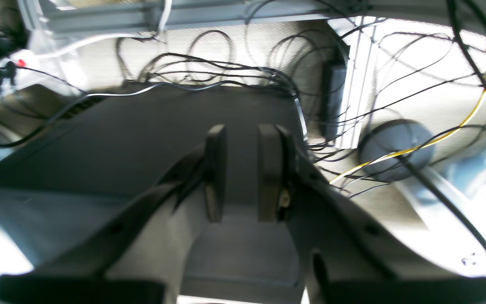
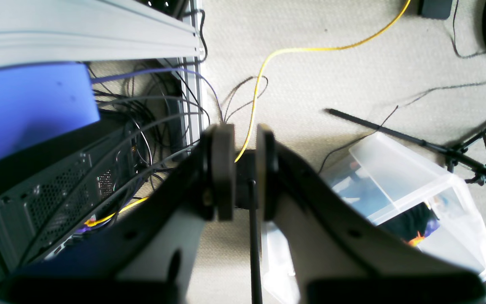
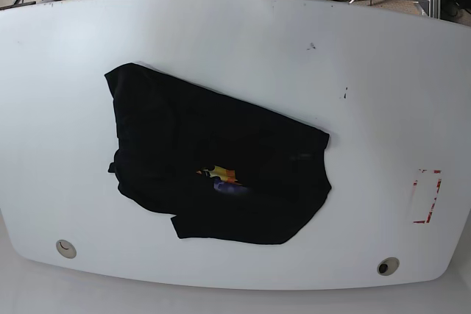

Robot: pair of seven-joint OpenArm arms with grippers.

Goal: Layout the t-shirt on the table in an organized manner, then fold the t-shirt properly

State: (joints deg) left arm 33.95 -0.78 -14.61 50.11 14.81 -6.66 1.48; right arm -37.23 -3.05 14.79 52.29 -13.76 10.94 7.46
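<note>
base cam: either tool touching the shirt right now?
No. The t-shirt lies crumpled alone on the table, with no arm in the base view.

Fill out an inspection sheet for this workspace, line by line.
Surface: white table, red tape marks, two round holes, a few dark specks.
Job's things: black t-shirt crumpled left of centre, print mostly hidden.
Clutter: nothing seen.
Grippers: left gripper and right gripper off the table, jaws slightly apart, holding nothing.
Cables: yellow cable and black leads on the floor.
Surroundings: carpet, clear plastic bin, computer case.
</note>
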